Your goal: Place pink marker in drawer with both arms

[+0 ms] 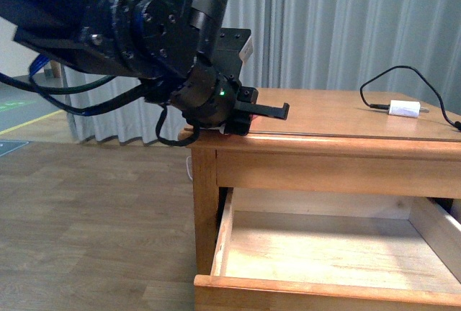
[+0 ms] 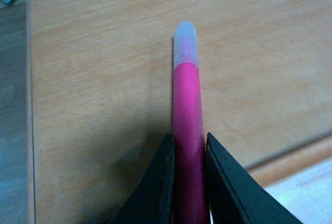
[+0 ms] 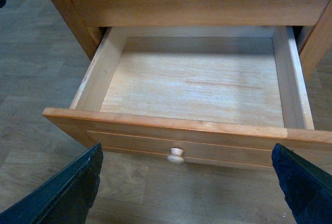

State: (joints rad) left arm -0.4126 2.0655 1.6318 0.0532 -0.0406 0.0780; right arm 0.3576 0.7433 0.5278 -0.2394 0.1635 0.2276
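Left fingers [image 2: 165, 180] clamp the marker [image 2: 187, 94] at the surface [image 2: 98, 79] corner (contact with the wood unclear). Right fingers [image 3: 67, 193] are spread, empty, before the open drawer [image 3: 197, 125]. Lift clear of the edge, move over the drawer, release low.

Hot-pink barrel and frosted whitish cap on the pink marker [image 2: 187, 110]; left gripper [image 2: 189, 140] and right gripper [image 3: 185, 151] matt black, left arm [image 1: 144, 16] black with a bluish sheen and one small green light [image 1: 222, 93]. The drawer [image 3: 171, 123] is honey-coloured outside, paler washed wood with faint grain inside, knob [image 3: 176, 155] cream; table top [image 1: 338, 120] the same warm honey, finely streaked. Charger [image 1: 404, 109] white on a black cable [image 1: 371, 104], curtain [image 1: 338, 23] pale grey in vertical folds, floor [image 1: 94, 224] grey-brown planks.
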